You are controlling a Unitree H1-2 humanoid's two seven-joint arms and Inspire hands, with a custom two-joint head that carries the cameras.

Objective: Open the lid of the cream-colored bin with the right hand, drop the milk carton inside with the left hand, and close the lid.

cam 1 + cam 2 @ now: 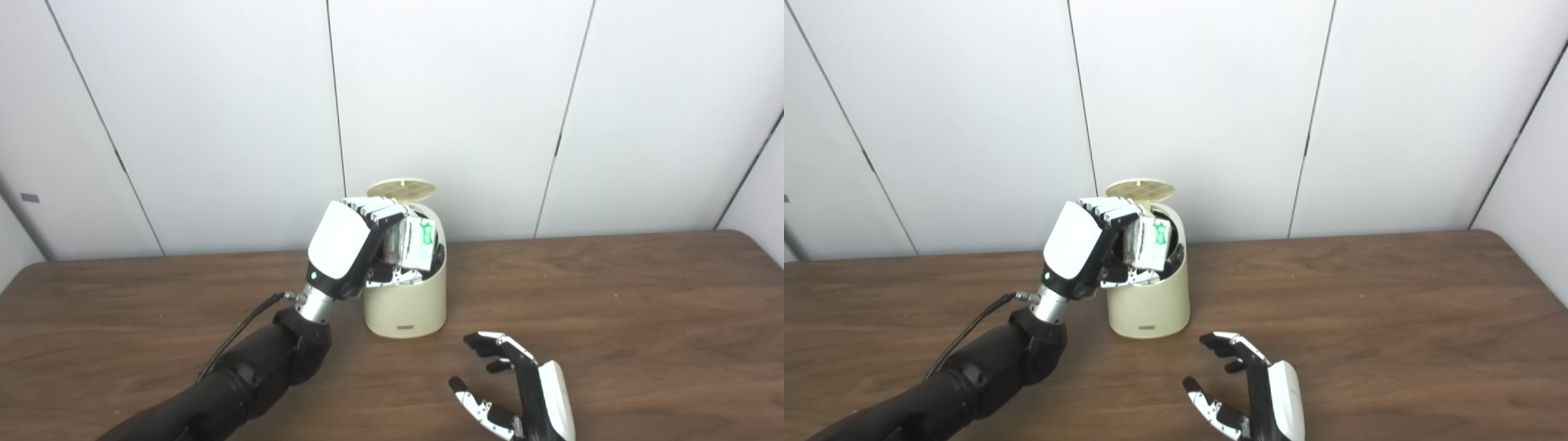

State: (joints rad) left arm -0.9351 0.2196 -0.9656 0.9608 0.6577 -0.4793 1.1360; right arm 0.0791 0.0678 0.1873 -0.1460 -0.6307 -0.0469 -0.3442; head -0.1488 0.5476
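The cream-colored bin (405, 306) stands mid-table with its round lid (401, 188) flipped up at the back. My left hand (349, 245) is at the bin's slanted opening, shut on the white milk carton (418, 243) with green print; the carton sits partly inside the mouth. My right hand (520, 392) rests low near the table's front edge, right of the bin, open with fingers spread and holding nothing. It is clear of the bin.
The brown wooden table (612, 294) stretches to both sides. White wall panels (453, 110) rise close behind the bin. A black cable (245, 331) runs along my left forearm.
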